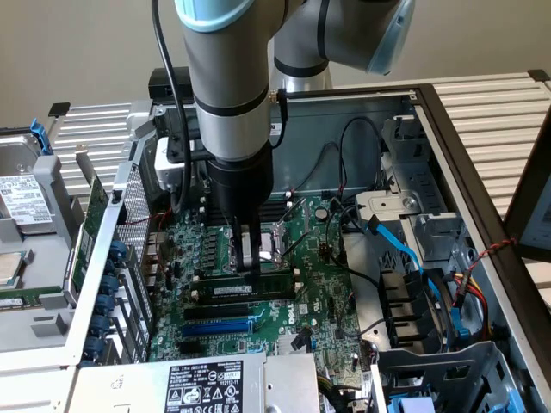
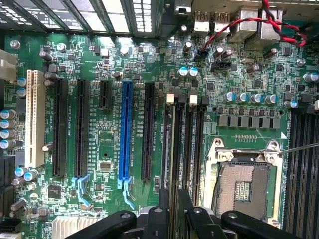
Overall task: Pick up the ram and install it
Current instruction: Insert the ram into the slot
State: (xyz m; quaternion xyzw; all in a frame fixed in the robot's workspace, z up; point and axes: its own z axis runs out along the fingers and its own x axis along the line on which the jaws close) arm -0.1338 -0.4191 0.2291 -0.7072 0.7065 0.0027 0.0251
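The ram is a long dark-green stick with a white label. It stands on edge along a black memory slot on the motherboard, beside the CPU socket. My gripper reaches straight down from the arm, its two fingers open on either side of the ram's upper edge near the middle. In the wrist view the ram shows edge-on, running away from my gripper between the black memory slots. I cannot tell how deep it sits in the slot.
A blue expansion slot lies parallel, a few slots away. The power supply sits at the front and blue cables and drive bays on the exterior view's right. Red and black wires cross the board's edge. The case walls enclose everything.
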